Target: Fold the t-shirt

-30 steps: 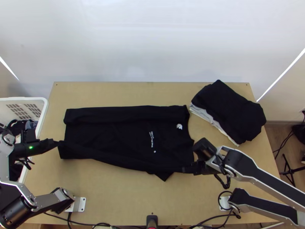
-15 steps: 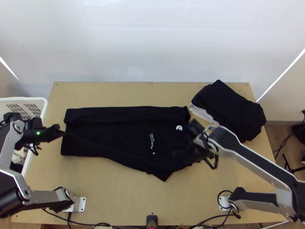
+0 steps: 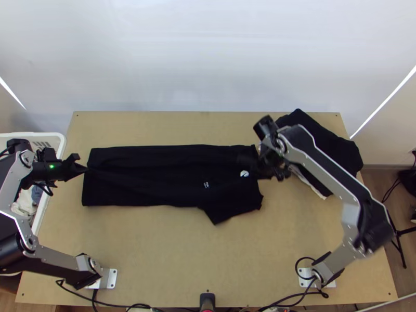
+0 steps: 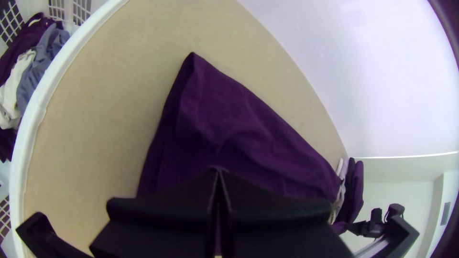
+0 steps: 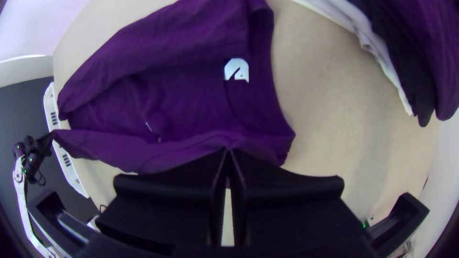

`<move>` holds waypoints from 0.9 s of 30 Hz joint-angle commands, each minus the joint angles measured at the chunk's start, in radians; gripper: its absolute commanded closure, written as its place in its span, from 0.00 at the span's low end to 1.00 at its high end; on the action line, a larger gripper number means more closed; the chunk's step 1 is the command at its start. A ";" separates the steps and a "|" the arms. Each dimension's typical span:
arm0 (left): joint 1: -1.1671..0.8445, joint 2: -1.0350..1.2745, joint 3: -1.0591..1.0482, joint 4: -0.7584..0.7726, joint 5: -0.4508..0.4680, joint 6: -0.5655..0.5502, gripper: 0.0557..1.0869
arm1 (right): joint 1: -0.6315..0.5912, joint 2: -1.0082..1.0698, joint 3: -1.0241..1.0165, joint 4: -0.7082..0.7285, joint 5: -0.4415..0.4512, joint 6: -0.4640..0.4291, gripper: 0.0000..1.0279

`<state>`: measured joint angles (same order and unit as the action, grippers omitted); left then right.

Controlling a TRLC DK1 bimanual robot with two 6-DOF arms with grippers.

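The black t-shirt [image 3: 156,182] lies lengthwise across the table, its far side folded inward and its near side lifted and drawn over the middle; a sleeve [image 3: 216,210] sticks out at the near edge. At its hem end, my left gripper [image 3: 85,169] is shut on the cloth. My right gripper [image 3: 259,164] is at the collar end, beside the white logo [image 3: 244,173]. In the left wrist view, the left gripper [image 4: 218,171] meets the purple-looking shirt [image 4: 224,114]. The right wrist view has the right gripper [image 5: 228,152] pinching the raised edge of the shirt [image 5: 181,100].
A stack of folded clothes [image 3: 333,151] lies at the table's far right, partly behind the right arm. A white basket [image 3: 57,141] with clothes stands at the left, under the left arm. Bare table [image 3: 171,249] stretches along the near side.
Both grippers have moved toward the table's far side, the right one more. The shirt's near edge has come along, covering part of the chest print, and the near outline has drawn inward.
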<state>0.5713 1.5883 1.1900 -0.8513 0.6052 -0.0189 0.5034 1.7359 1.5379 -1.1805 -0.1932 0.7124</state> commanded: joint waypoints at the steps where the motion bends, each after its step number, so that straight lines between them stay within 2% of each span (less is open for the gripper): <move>1: -0.017 0.058 0.054 0.037 -0.013 -0.047 0.97 | -0.049 0.174 0.215 -0.036 0.084 -0.004 0.97; 7: -0.044 0.093 0.095 0.080 -0.044 -0.104 0.97 | -0.057 0.315 0.390 -0.074 0.144 0.013 0.97; 13: -0.070 0.108 0.149 0.080 -0.044 -0.119 0.96 | -0.065 0.416 0.528 -0.085 0.163 0.015 0.97; 22: -0.111 0.156 0.255 0.113 -0.059 -0.185 0.97 | -0.075 0.533 0.650 -0.085 0.201 0.033 0.97; 27: -0.134 0.197 0.270 0.135 -0.110 -0.184 0.96 | -0.077 0.567 0.691 -0.084 0.225 0.038 0.97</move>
<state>0.4664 1.7405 1.4242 -0.7429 0.5369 -0.1905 0.4313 2.2406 2.1567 -1.2652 0.0040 0.7441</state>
